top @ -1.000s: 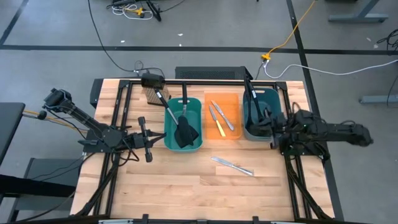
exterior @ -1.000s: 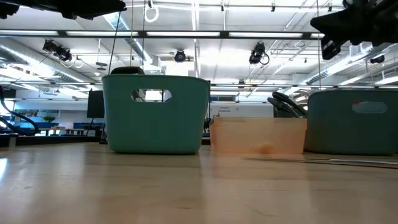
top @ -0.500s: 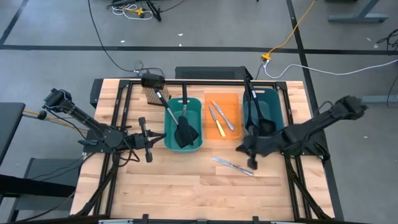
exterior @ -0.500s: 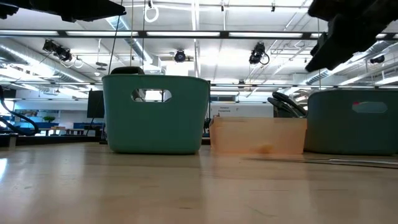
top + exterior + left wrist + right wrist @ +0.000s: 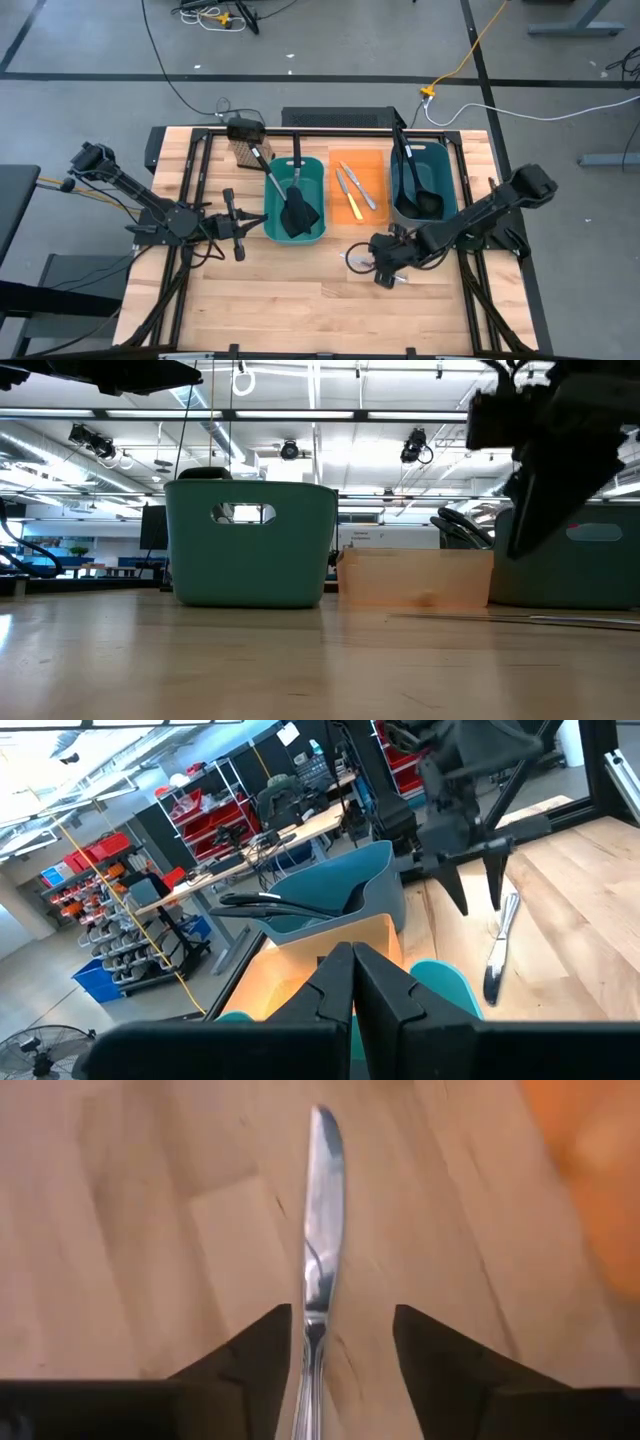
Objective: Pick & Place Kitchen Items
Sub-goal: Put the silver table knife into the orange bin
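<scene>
While the left gripper [image 5: 237,232] waits at the table's [image 5: 290,300] left side with its jaws pressed together and holding nothing, the teal bin [image 5: 296,199] beside it holds black spatulas and the orange bin [image 5: 357,187] holds two knives. Further right, the silver knife [image 5: 318,1230] lies flat on the bare wood in front of the orange bin, and the right gripper [image 5: 382,268] hangs directly over it with jaws spread apart, the handle lying between the two fingers [image 5: 250,1370] and the blade pointing away, ungripped.
</scene>
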